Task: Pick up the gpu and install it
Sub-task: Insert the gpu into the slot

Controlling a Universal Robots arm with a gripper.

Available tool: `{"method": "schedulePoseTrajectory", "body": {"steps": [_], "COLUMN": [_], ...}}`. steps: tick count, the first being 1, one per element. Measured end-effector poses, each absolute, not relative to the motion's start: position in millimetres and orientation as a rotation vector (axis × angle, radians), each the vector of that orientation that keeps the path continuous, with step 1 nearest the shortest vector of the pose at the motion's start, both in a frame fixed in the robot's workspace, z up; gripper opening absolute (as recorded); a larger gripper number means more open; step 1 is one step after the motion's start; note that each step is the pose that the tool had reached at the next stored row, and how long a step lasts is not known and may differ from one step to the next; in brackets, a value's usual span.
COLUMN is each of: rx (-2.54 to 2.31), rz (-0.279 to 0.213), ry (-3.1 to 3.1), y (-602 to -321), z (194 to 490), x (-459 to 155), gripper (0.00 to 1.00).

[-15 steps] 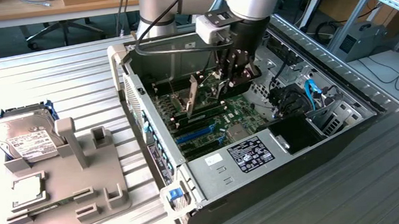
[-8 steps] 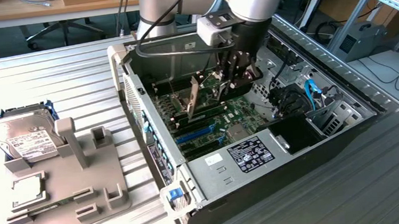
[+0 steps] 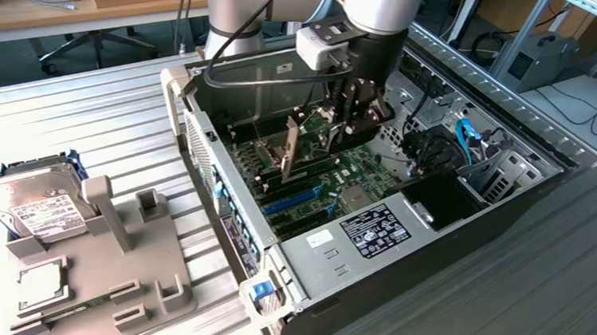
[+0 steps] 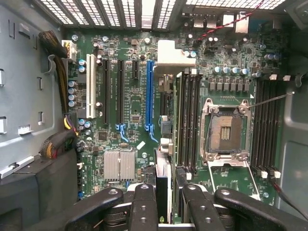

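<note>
While the arm is reaching down into the open computer case (image 3: pixel 389 232), the hand (image 3: pixel 354 123) is gripping the gpu (image 3: pixel 290 148), holding the thin card on edge above the motherboard (image 3: pixel 321 186). In the wrist view, the hand (image 4: pixel 163 211) is closing its dark fingers (image 4: pixel 144 207) on the gpu (image 4: pixel 162 185), which is showing edge-on between them, hanging over the board just beside the blue expansion slot (image 4: pixel 149 94) and the bank of black memory slots (image 4: pixel 188 120). Whether the card's lower edge is already touching a slot is hard to judge from either view. Beyond the memory slots, the empty CPU socket (image 4: pixel 225 132) is sitting open with its metal frame raised.

Outside the case, toward the exterior view's left, a grey parts holder (image 3: pixel 104 271) is resting on the ribbed metal surface (image 3: pixel 81 120). A silver hard drive (image 3: pixel 35 204) with a white label is leaning at the holder's far end, and a small square CPU chip (image 3: pixel 41 285) is lying in a recess nearer the camera. The case's power supply (image 3: pixel 373 230), labelled in black, is lying at the near end of the case.
</note>
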State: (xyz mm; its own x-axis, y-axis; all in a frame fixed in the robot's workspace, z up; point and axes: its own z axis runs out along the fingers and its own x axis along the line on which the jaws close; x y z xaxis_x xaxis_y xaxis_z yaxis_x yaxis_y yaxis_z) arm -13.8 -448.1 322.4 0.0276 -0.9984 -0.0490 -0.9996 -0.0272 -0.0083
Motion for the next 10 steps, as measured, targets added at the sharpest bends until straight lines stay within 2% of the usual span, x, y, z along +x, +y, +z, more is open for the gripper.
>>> {"method": "schedulePoseTrajectory", "body": {"steps": [10], "rx": [-2.223], "rz": [0.045], "ry": [2.162], "y": [-452.0], "z": [321.9], "x": [-16.8], "gripper": [0.26]}}
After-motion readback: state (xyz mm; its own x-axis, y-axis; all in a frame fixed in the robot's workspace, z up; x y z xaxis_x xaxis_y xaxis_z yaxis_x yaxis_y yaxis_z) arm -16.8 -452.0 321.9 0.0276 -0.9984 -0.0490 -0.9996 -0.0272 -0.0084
